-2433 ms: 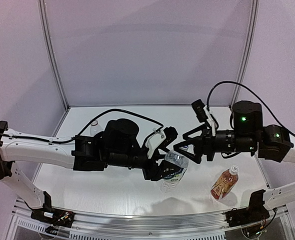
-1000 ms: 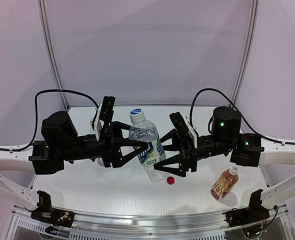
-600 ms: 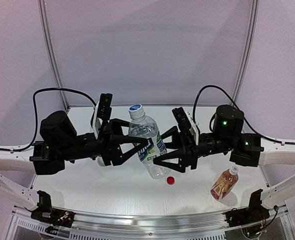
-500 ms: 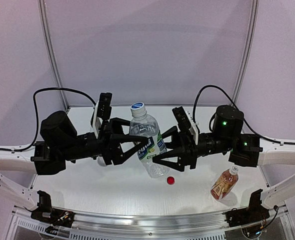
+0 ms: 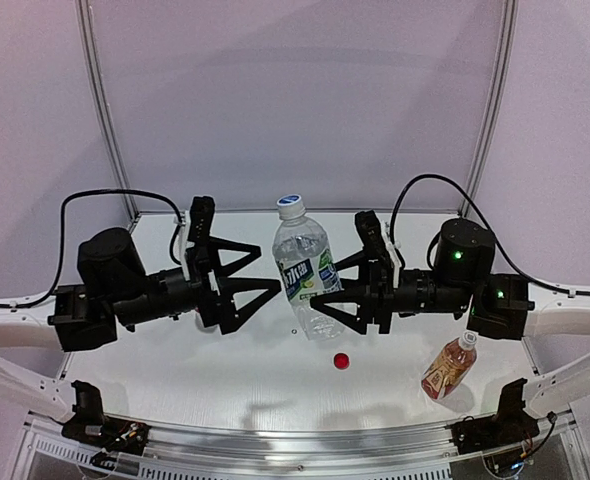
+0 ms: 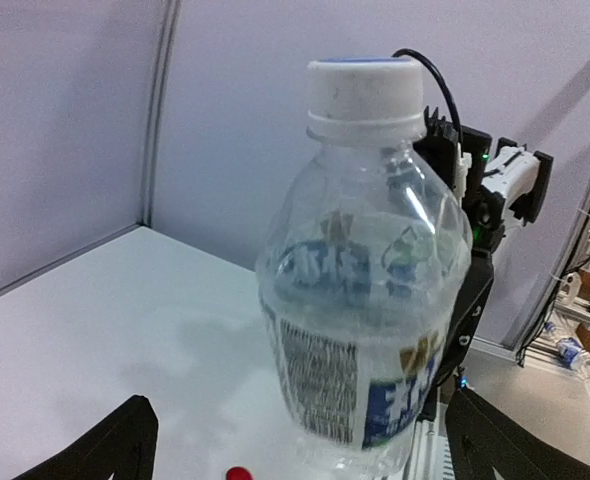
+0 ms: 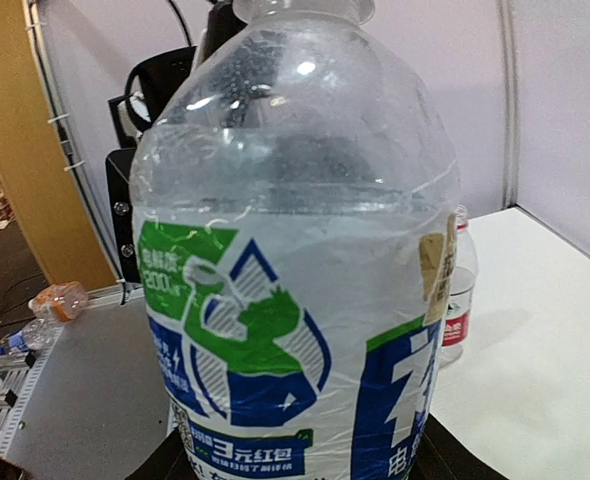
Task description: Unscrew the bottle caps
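Railing [image 5: 275,432] made of metal runs along the near edge of the white table [image 5: 225,385]. The table top is smooth and a bit shiny.

A little red cap [image 5: 342,360] lies alone on the table. It is on the near side of the right pincer [image 5: 325,283], close under it and not touching anything. An amber bottle [image 5: 449,367] stands upright on the table, near the back end of the right pincer and off to its right.

The right pincer reaches in from the right and pinches the green-blue bottle [image 5: 309,275] at its label, one finger on each side. The bottle leans a little. I cannot tell if its bottom rests on the table. Its blue-and-white cap [image 5: 291,206] is on top, above both pincers.

The left pincer [image 5: 267,266] points at the same bottle from the other side. Its fingers are spread wide and hold nothing, with a small gap between them and the bottle. So the bottle stands right between the two pincers.

From the right wrist, the held bottle fills almost the whole view and hides most things behind it. Past it, a red-label bottle [image 7: 457,290] stands upright on the table. I cannot tell if it has a cap.

A black cable [image 5: 115,195] loops up behind the left arm, and another one [image 5: 425,185] behind the right arm.

Farthest back are pale purple walls [image 5: 295,100] on three sides, with a thin metal post [image 5: 103,110] in each back corner.
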